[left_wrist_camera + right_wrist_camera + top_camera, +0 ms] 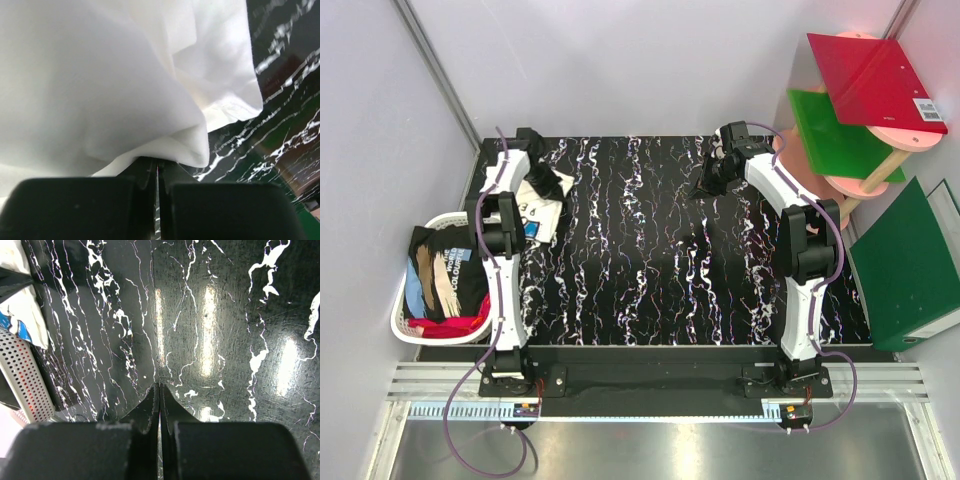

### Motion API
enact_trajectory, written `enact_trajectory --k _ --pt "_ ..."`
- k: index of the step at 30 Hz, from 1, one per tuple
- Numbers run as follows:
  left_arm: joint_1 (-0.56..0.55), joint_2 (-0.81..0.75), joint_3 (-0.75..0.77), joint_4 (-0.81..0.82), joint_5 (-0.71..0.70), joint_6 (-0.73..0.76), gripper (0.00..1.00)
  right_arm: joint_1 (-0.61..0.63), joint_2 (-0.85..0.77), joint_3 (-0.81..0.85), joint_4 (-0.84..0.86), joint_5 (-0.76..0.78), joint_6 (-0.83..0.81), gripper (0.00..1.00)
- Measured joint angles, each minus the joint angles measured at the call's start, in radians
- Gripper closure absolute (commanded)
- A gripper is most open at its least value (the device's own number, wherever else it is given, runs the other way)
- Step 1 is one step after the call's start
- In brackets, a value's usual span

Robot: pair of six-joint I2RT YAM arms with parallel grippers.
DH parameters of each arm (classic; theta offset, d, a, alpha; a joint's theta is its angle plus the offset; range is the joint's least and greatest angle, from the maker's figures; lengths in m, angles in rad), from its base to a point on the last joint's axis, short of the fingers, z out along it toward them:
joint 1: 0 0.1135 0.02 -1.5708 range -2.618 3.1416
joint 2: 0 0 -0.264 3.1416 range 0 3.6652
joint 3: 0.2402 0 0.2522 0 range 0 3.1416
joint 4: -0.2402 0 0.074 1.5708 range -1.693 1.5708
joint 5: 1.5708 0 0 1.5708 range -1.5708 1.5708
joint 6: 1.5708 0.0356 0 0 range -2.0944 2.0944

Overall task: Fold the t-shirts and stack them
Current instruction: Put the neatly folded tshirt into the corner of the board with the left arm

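Top external view puts the one white tee [538, 212] folded at about 10 o'clock on the tabletop [650, 270], right by the basket [397, 312]. My left hand [157, 167] is on it. In the left wrist view the fingers are pinched together with a fold of the cloth coming out between them and the rest draped over the top, so I read that as a firm hold. The folded tee runs roughly 12 to 6, trailing from that hand toward the near edge. My right hand [160, 395] is at about 1 o'clock, fingers pressed together on nothing, over bare marbled surface. The tee lies at its 9 o'clock, well apart, so the left arm is far the nearer. With the tee folded I judge the right hand need not cross toward 9 o'clock for a second corner. In the basket I count two more: a black tee [445, 270] and a red one [460, 325], though others may be hidden beneath.
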Motion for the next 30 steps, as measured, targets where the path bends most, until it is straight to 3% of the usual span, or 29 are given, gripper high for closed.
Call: enact_trajectory --k 17,27,28,30 --pt "0.142 0.012 0.032 -0.024 -0.018 0.032 1.00 0.000 -0.002 0.000 0.000 -0.006 -0.003 1.00" --pt "0.168 0.012 0.034 -0.026 -0.038 0.048 1.00 0.000 -0.002 0.000 -0.002 -0.020 -0.013 1.00" --pt "0.168 0.011 0.034 -0.025 -0.043 0.052 0.98 0.000 -0.002 0.000 -0.002 -0.020 -0.015 1.00" --pt "0.168 0.007 0.034 -0.025 -0.057 0.060 0.80 0.000 -0.002 0.000 -0.002 -0.020 -0.016 1.00"
